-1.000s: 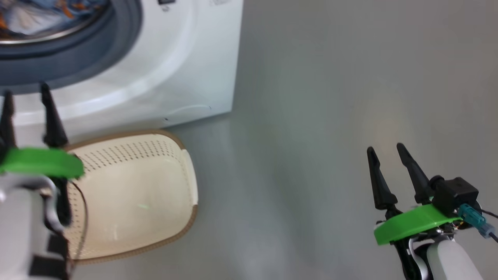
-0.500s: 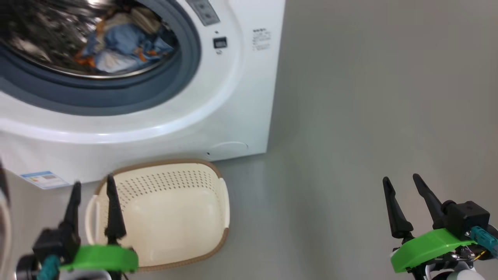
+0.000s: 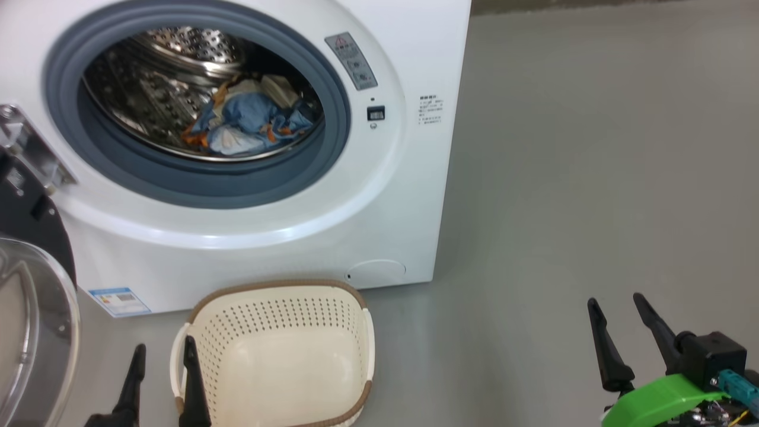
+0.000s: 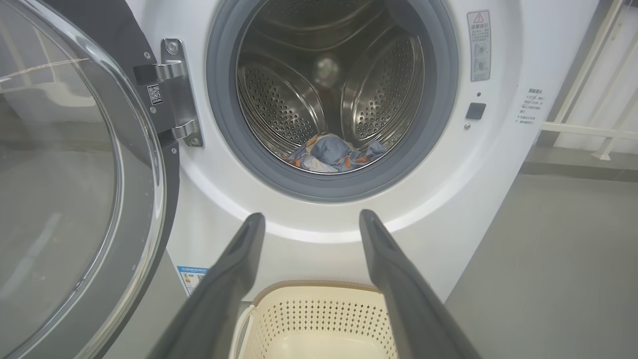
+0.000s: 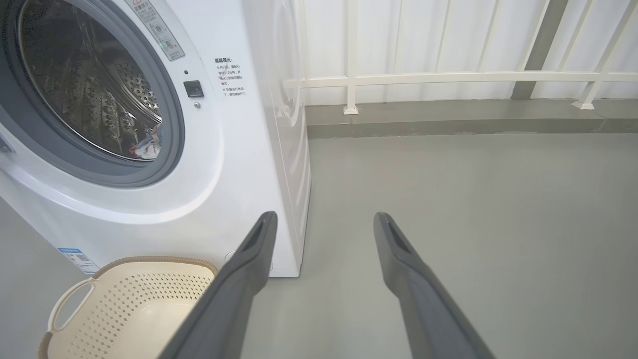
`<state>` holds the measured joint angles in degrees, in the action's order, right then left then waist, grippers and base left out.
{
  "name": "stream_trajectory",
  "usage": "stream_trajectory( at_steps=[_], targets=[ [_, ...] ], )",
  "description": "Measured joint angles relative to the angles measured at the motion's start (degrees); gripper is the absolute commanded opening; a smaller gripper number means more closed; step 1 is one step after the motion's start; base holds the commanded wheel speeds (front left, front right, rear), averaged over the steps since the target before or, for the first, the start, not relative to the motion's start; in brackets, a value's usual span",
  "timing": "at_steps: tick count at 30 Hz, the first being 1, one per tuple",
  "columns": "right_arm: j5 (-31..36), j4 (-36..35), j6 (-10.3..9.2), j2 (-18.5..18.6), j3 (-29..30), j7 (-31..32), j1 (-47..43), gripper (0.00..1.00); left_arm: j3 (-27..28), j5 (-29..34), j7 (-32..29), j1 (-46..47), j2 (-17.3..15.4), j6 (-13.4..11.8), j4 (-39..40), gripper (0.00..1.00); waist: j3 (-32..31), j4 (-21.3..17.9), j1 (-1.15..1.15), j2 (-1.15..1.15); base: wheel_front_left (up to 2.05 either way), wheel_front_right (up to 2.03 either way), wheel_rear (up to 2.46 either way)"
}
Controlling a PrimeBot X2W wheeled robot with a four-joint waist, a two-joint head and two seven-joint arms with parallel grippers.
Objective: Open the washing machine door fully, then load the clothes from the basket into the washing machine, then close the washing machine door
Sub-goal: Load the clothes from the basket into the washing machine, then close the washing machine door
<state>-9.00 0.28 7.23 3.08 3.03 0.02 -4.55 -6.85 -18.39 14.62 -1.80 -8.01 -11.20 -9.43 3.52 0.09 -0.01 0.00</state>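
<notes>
The white washing machine (image 3: 415, 47) stands with its round door (image 3: 29, 332) swung wide open to the left, also seen in the left wrist view as door (image 4: 75, 174). Light blue and orange clothes (image 3: 249, 121) lie inside the steel drum, clothes (image 4: 331, 154). On the floor before the machine sits the cream basket (image 3: 278, 356), with nothing in it. My left gripper (image 3: 161, 350) is open at the basket's left edge, holding nothing. Off to the right, over bare floor, my right gripper (image 3: 614, 302) is open with nothing between its fingers.
Grey floor (image 3: 593, 178) stretches to the right of the machine. A white railing and a low kerb (image 5: 448, 80) run along the back wall behind it. The door's hinge bracket (image 4: 174, 94) sits at the left of the drum opening.
The head camera has tilted up, so the whole drum, the clothes inside and the open door have come into view. In the picture my left gripper has sunk to the bottom edge.
</notes>
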Motion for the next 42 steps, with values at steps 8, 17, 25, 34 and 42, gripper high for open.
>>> stream_trajectory(
  at_steps=[8, 17, 25, 34, 42],
  targets=[
    [0.0, 0.0, 0.00, -0.6, 0.0, 0.4, -2.3, 1.00, -0.7, 0.5, -1.0, -3.4, -0.1, -0.9, 1.5, 1.00, -3.5, 0.2, 0.00, 0.00, 0.00, 0.00, 0.00],
    [0.2, -0.6, 0.00, -0.7, 0.1, 0.4, -3.0, 1.00, -1.1, 0.4, -1.4, -3.5, 0.0, -1.4, 2.5, 1.00, -4.5, 0.1, 0.01, 0.00, 0.00, 0.00, 0.00],
    [0.2, -0.6, 0.00, -0.8, 0.1, 0.4, -3.0, 1.00, -1.8, 0.3, -1.3, -3.5, -0.2, -0.9, 2.6, 1.00, -4.4, 0.1, 0.01, 0.00, 0.00, 0.00, 0.00],
    [0.2, -0.6, 0.00, -0.8, 0.0, 0.4, -3.0, 1.00, -2.4, 0.3, -1.3, -3.4, -0.4, -0.5, 2.0, 1.00, -4.3, 0.5, 0.01, 0.00, 0.00, 0.00, 0.00],
    [0.0, -0.5, 0.00, -0.8, 0.0, 0.4, -3.0, 1.00, -2.9, 0.4, -1.3, -3.4, -0.4, -0.6, 1.8, 1.00, -4.4, 0.5, 0.01, 0.00, -0.08, 0.08, 0.00]
  ],
)
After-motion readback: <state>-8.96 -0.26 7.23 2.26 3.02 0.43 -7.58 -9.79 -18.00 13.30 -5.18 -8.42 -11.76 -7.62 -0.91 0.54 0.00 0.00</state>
